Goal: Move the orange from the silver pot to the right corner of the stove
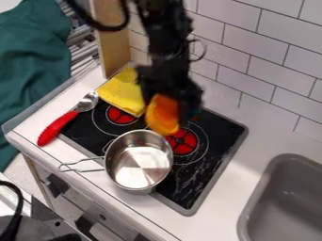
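"Silver pot [143, 189] on the stove [220, 136]! Where's the orange [164, 115]?"

"Out of the pot, up at one o'clock from it. The black claw [166, 107] has it squeezed tight."

"And the yellow cloth [119, 90]?"

"Near twelve o'clock from the pot. The spoon with the red handle [58, 127] is at ten o'clock from the pot."

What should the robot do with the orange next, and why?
I'd ease the pincer sideways toward the right corner of the stove. It seems to grip the orange, which shows just past the rim of the silver pot, not yet at that corner.
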Robot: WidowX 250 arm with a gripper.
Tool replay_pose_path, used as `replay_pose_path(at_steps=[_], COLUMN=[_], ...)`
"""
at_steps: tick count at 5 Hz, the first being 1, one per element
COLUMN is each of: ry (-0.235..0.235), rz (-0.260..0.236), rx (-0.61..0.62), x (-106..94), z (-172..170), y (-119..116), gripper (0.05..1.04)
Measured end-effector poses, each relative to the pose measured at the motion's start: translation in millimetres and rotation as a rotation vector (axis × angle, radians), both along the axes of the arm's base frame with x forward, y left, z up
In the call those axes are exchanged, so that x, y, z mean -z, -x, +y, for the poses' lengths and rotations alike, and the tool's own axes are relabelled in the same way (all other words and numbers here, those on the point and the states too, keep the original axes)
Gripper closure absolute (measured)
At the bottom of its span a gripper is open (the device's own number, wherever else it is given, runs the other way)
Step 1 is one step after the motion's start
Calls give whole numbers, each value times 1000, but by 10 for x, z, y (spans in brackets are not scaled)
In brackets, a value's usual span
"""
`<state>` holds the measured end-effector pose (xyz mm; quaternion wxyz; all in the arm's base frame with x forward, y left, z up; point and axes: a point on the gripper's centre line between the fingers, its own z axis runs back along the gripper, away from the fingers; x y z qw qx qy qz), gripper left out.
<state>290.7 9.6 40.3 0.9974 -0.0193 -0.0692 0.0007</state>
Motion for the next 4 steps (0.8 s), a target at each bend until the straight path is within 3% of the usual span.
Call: replay_pose_path(at_steps=[1, 2, 3, 4], ry=[28, 58, 99, 137], rz=[10, 42, 130, 176], rx=[54, 72, 71, 75], x=[20, 184, 522, 791], z=[-189, -291, -347, -303], y=[-322, -482, -430, -471], gripper=[253, 253, 253, 253])
